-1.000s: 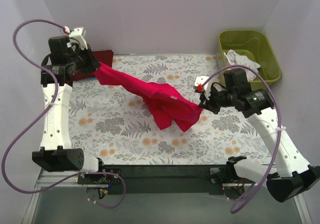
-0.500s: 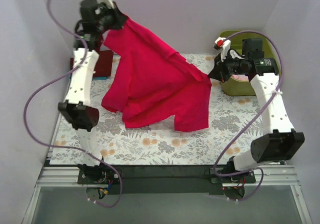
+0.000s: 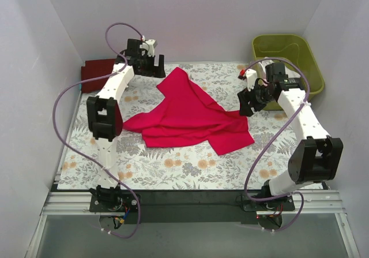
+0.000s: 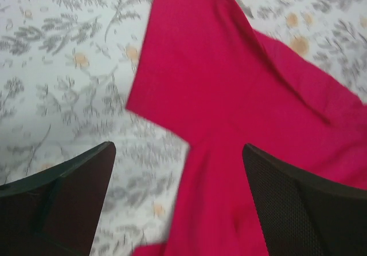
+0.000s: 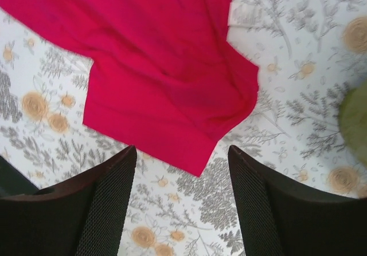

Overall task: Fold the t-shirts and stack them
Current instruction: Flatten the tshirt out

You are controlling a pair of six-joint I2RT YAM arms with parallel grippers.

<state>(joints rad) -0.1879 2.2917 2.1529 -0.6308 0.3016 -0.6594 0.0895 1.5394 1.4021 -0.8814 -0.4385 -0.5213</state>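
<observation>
- Crimson cloth, the red t-shirt (image 3: 190, 116), is spread on the floral table cloth (image 3: 173, 165) around the middle of the top view. It is flattened in part, with layers doubled over along its 6 o'clock edge.
- Neither pincer is clamped on anything. The left gripper (image 3: 153, 68) is held with jaws wide apart over the shirt's 11 o'clock tip, where a sleeve is seen from the left wrist. The right gripper (image 3: 248, 99) is likewise parted, just above the 3 o'clock corner.
- The step in hand is judged to be the laying-out before folding; no fold is made yet.
- Next, the doubled edge is to be smoothed, then matching corners pinched for a first fold.
- One point of the shirt is aimed at 12 o'clock, and the long axis is judged to run from 9 to 4 o'clock. The collar cannot be made out.
- A dark maroon shirt (image 3: 95, 70) is seen at 10 o'clock and is judged to mark the stack's place.
</observation>
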